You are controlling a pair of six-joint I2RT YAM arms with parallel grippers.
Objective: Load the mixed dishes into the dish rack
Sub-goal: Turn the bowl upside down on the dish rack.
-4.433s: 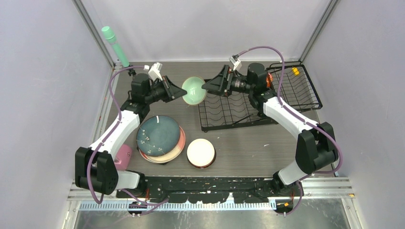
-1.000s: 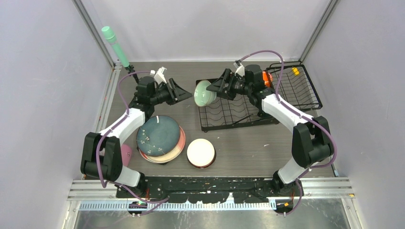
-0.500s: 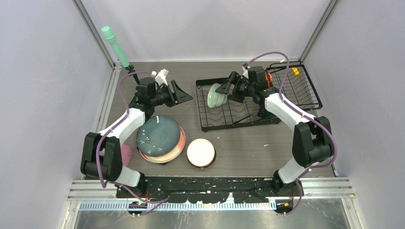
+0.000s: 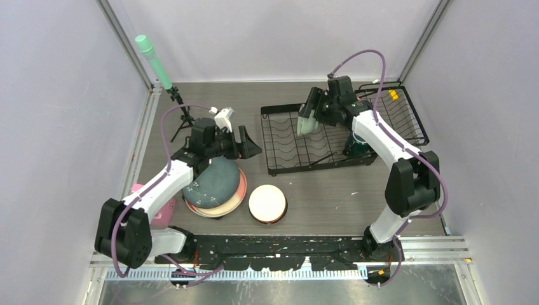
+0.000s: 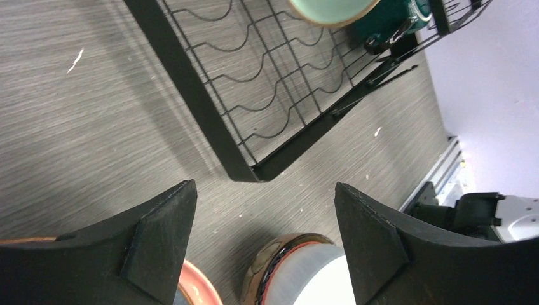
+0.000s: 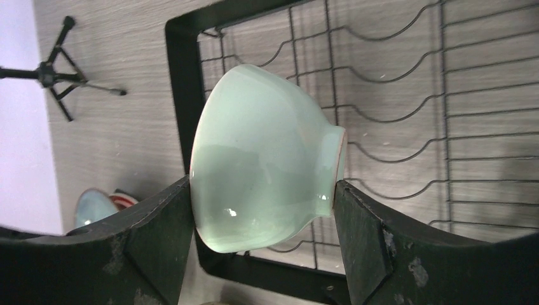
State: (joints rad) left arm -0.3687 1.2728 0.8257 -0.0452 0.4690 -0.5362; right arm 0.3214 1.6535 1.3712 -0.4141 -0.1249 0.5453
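Bowl (image 6: pixel 267 159), sideways in right fingers (image 6: pixel 159 235), hangs over rack (image 6: pixel 183 95).

**Partly out of sight**

From above, the left arm (image 4: pixel 162 181) covers one side of the speckled plate (image 4: pixel 219 181) and most of the pink cup (image 4: pixel 164 211); the right arm (image 4: pixel 384 143) hides part of the teal mug (image 4: pixel 354 147). At the left wrist, the top edge cuts the green bowl (image 5: pixel 330 7), the bottom edge the white bowl (image 5: pixel 311 279).
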